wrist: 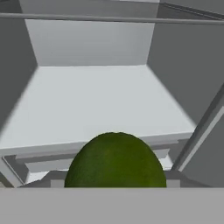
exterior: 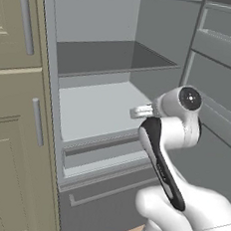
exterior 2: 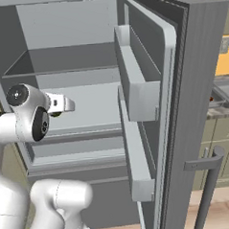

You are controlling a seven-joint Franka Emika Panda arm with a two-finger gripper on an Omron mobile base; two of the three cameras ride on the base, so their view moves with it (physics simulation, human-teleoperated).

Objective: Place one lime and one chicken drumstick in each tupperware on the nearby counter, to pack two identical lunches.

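From the left base view the end effector [exterior: 138, 111] sits at the front of the open fridge [exterior: 100, 61], just above its lower shelf [exterior: 95, 108]. The right base view shows a dark green sliver beneath it. The hand view shows the lime [wrist: 115, 161] directly against the end effector, evidently pinched there for carrying to the tupperware.

An open grey fridge [exterior: 98, 111] fills the centre of the left base view, with a dark glass shelf [exterior: 113, 57] in the upper middle, a pale lower shelf [exterior: 98, 106] below it and a drawer front [exterior: 105, 186] near the bottom. Beige panelled cabinets [exterior: 11, 127] with silver bar handles [exterior: 38, 121] run down the left edge. In the right base view the fridge door [exterior 2: 183, 107] stands open at centre right, carrying two door bins [exterior 2: 138, 86] and a long bar handle [exterior 2: 207, 187] at lower right.
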